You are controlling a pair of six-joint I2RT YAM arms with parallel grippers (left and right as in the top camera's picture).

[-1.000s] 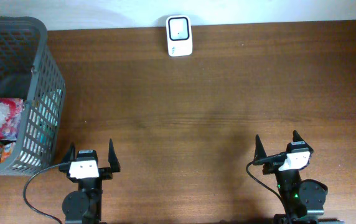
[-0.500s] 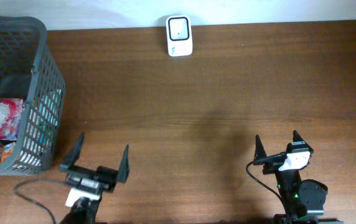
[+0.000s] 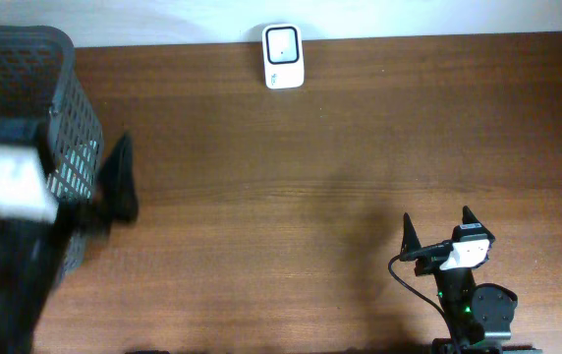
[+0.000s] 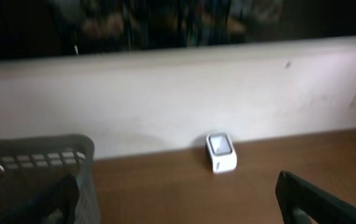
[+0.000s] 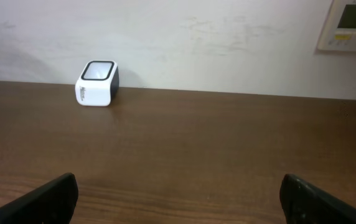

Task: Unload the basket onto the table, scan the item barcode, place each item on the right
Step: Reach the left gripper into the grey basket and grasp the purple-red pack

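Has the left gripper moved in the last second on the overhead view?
Yes. The left gripper has swung left and away from the near edge of the table; it now hangs, blurred, over the right wall of the gray basket, jaws open.

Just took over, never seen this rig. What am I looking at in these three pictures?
Two robot arms sit at a wooden table, each ending in a two-finger gripper. The overhead picture looks down from above; the other two come from cameras on the wrists, so the dark shapes in their bottom corners are fingers. A white scanner stands at the far edge; a grey basket stands left. The left gripper, blurred near the basket, and the right gripper are open, holding nothing.
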